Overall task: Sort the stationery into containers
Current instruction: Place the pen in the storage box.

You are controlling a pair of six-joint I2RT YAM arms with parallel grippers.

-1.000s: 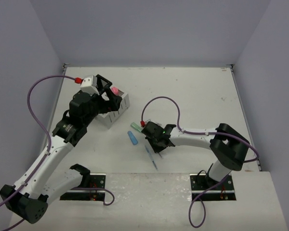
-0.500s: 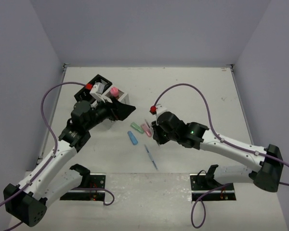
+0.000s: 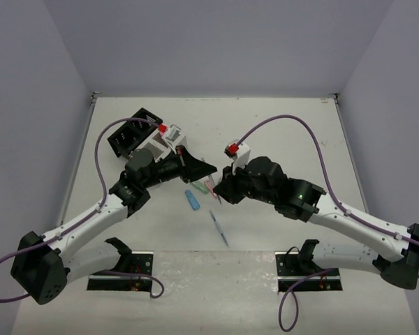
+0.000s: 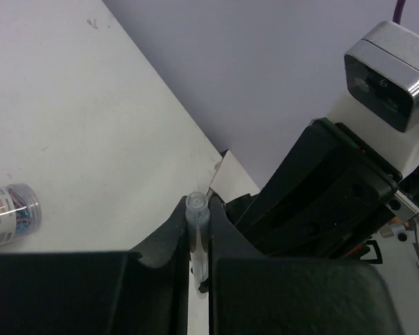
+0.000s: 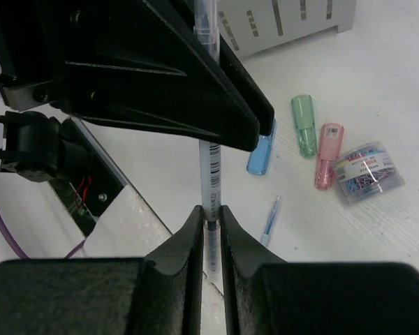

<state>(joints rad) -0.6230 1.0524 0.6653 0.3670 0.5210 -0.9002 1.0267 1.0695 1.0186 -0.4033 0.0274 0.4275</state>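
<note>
Clear plastic pen (image 5: pixel 211 178), printed barrel, clamped low on that barrel between my right fingers (image 5: pixel 184 241). The upper end is nipped by my left fingers (image 4: pixel 169 237), closed on it just under the cap. Both sets grip the one pen, held in the air over the middle of the surface (image 3: pixel 286 132). Reads as a hand-over, mid-exchange; neither side has let go.

Beneath: blue stick (image 5: pixel 260 159), green stick (image 5: pixel 304 124) and pink stick (image 5: pixel 325 155) lie loose together near the middle of the surface. A small clear clip tub (image 5: pixel 366 173) sits just beside the pink one. A thin blue pen (image 3: pixel 219 228) lies alone, closer to the near edge.

Farther out: white box (image 5: pixel 286 28) and black box (image 3: pixel 126 136) stand side by side toward the far left corner, apart from the loose items. Contents of either: cannot tell; my left arm covers much of the white one.

Progress, my estimate: well short of done. Five items lie unboxed, plus the pen in hand. Left to do: complete the pass, drop this pen into a compartment, then fetch the rest one at a time.
</note>
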